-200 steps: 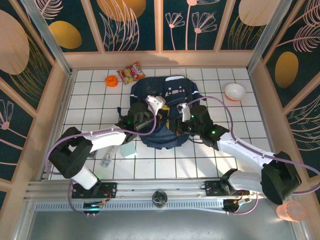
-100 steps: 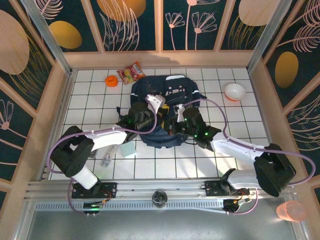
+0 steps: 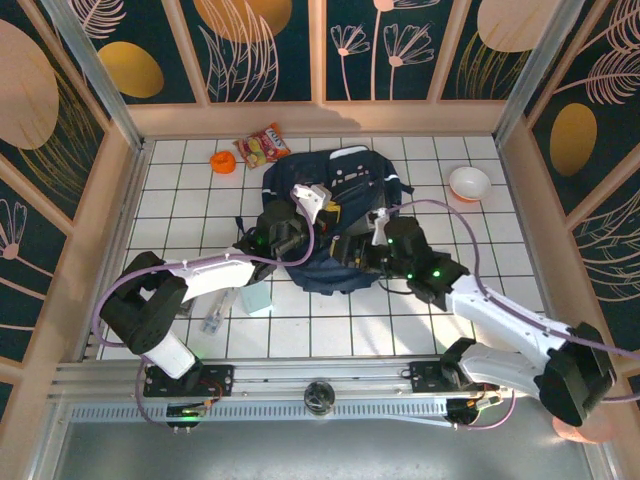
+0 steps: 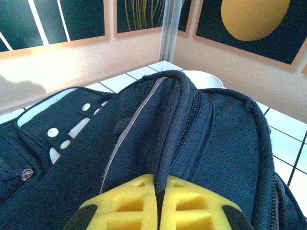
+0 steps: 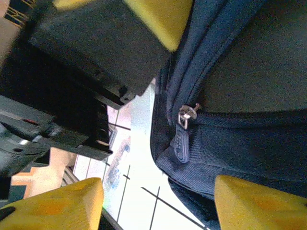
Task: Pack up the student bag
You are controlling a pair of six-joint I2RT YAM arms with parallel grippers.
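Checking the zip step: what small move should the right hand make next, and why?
Probably ease the right hand onto the zipper pull and close: its fingers stand open with the pull ahead between them, while the left hand pinches a fold of the bag.

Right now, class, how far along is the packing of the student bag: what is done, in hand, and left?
Done: nothing visibly packed. In hand: the left gripper pinches a fold of the student bag, and the right gripper stands open beside its zipper pull. Left: opening the bag and loading items; the snack packet and orange object lie on the table outside it.
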